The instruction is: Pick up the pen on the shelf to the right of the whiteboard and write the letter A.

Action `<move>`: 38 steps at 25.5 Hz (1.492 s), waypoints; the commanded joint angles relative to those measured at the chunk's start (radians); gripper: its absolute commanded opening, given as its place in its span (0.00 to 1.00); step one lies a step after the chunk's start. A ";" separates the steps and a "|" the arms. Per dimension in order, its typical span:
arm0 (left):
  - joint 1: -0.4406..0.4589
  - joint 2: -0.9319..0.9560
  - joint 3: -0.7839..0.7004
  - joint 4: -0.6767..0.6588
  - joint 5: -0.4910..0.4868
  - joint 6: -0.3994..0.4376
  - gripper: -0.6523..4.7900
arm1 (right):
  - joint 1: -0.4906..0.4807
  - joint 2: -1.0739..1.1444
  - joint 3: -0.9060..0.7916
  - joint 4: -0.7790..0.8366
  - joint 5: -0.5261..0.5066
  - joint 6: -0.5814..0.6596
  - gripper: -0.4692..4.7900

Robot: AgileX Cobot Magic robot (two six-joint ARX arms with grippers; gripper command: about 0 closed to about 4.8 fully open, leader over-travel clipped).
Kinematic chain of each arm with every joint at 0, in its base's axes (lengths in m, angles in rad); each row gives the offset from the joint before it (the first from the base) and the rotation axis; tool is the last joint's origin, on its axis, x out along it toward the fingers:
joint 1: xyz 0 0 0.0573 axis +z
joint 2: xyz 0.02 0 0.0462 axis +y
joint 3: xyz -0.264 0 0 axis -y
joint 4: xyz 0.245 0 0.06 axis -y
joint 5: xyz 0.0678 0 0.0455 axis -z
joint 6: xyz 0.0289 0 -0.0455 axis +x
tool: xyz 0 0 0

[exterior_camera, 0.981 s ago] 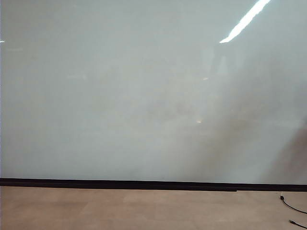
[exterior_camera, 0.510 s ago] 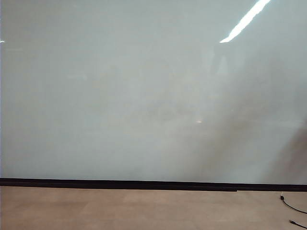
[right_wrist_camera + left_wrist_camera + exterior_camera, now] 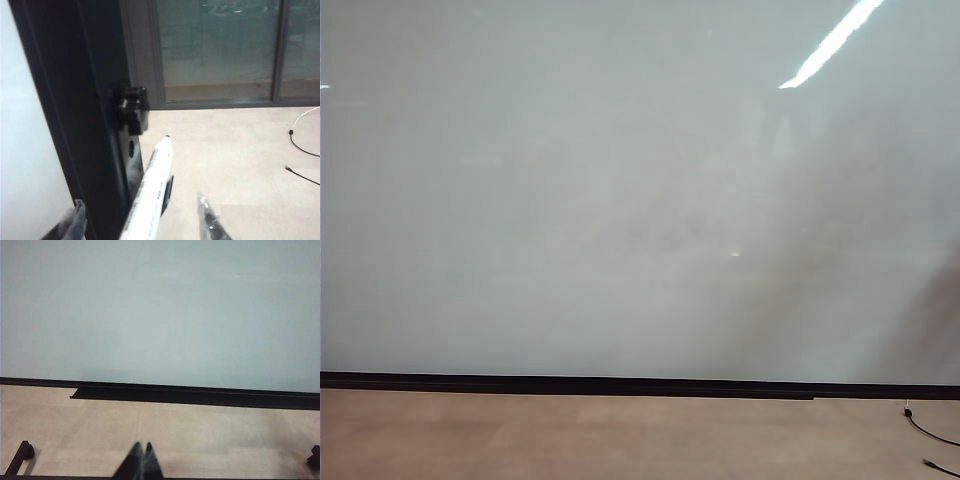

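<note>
The whiteboard [image 3: 620,200] is bare, no letter A on it yet, so this is the pick-up step. The right gripper [image 3: 142,220] is off past the board's right edge, by the dark frame [image 3: 75,100], out of the exterior view. In its wrist view the pen [image 3: 152,190] lies between the two fingers [image 3: 210,220], dark tip pointing away, but with a visible gap on each side. I would call the jaws partly apart and not yet clamped on it, though whether the pen rests on a ledge or is pinched lower down is hidden. The left gripper [image 3: 140,464] hangs low over the tan floor [image 3: 200,435] facing the board, fingertips pressed together, idle. The next move, I judge, is closing squarely on the barrel, then carrying it to the board.
</note>
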 commanded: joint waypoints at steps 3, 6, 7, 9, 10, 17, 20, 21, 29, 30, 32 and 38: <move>0.000 0.000 0.002 0.008 0.000 0.005 0.11 | 0.023 -0.004 -0.004 0.013 0.031 -0.013 0.58; 0.000 0.000 0.002 0.008 0.000 0.004 0.11 | 0.036 -0.004 -0.005 0.013 0.031 -0.018 0.58; 0.000 0.000 0.002 0.009 0.000 0.004 0.11 | 0.037 -0.004 -0.005 0.013 0.032 -0.019 0.58; 0.000 0.000 0.002 0.009 0.000 0.005 0.11 | 0.036 -0.004 -0.010 0.013 0.042 -0.021 0.58; 0.000 0.000 0.002 0.009 0.000 0.004 0.11 | 0.036 -0.004 -0.011 0.013 0.045 -0.022 0.58; 0.000 0.000 0.002 0.009 0.000 0.005 0.11 | 0.029 -0.004 -0.018 0.013 0.055 -0.023 0.53; 0.000 0.000 0.002 0.009 0.000 0.005 0.11 | 0.029 -0.004 -0.021 0.013 0.056 -0.025 0.52; 0.000 0.000 0.002 0.008 0.000 0.005 0.11 | 0.029 -0.005 -0.021 0.013 0.056 -0.025 0.52; 0.000 0.000 0.002 0.009 0.000 0.005 0.11 | 0.029 -0.006 -0.021 0.014 0.056 -0.025 0.49; 0.000 0.000 0.002 0.009 0.000 0.004 0.11 | 0.029 -0.010 -0.021 0.014 0.056 -0.025 0.49; 0.000 0.000 0.002 0.009 0.000 0.005 0.11 | 0.029 -0.020 -0.021 0.014 0.056 -0.026 0.49; 0.000 0.000 0.002 0.009 0.000 0.005 0.11 | 0.029 -0.029 -0.021 0.014 0.060 -0.026 0.49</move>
